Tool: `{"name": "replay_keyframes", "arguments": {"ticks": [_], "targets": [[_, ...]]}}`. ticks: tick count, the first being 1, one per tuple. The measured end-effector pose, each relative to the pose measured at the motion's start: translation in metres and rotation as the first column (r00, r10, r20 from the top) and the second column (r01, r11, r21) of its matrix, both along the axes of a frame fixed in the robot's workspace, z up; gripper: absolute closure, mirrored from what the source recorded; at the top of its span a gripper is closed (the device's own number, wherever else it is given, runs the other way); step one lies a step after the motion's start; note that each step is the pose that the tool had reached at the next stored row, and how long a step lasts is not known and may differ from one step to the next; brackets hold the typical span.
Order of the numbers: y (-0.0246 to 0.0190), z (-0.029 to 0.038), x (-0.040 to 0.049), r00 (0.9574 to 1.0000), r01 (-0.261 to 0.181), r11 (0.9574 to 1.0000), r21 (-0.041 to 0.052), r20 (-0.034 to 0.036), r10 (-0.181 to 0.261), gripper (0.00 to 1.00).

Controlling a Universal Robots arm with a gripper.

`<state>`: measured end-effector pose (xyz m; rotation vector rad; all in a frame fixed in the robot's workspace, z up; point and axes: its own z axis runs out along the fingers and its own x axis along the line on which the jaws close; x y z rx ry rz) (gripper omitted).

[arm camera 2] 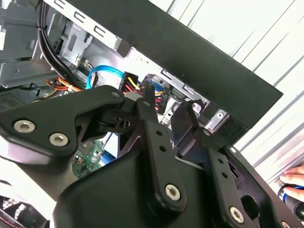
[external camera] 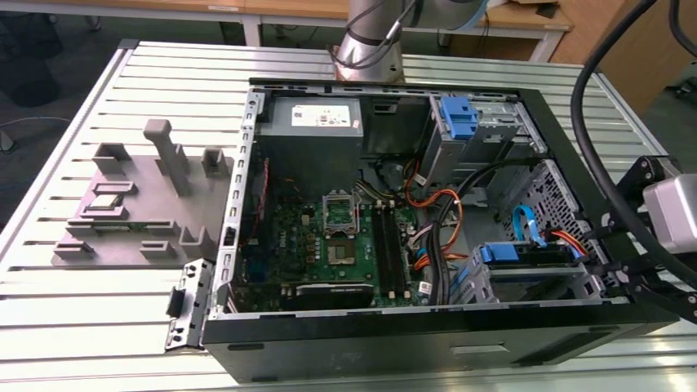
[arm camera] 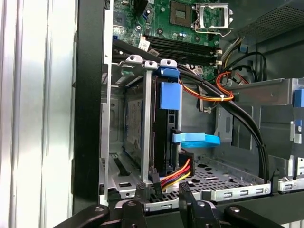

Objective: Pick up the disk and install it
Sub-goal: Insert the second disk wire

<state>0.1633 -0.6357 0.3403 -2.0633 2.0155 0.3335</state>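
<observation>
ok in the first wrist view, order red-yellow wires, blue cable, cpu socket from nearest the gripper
1. red-yellow wires, right by the gripper
2. blue cable, beside the disk
3. cpu socket, far off on the motherboard

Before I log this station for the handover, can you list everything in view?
Computer case: one, black, open on the slatted table.
Motherboard: one, green, on the case floor.
Power supply: one, grey, far corner of the case.
Disk: one, blue-framed, seated upright in the drive cage.
Fixture block: one, grey, at the exterior view's left.
Cables: several, orange, black and blue, beside the cage.
Tool: one, black, at the case edge by the cage.
</observation>
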Motion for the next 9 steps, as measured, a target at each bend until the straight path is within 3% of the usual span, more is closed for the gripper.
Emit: {"name": "replay_keyframes", "arguments": {"ticks": [9], "targets": [[0.0041,-0.0074,-0.006,1.0,0.0,1.0,-0.0039,-0.0001,0.0,0.59]]}}
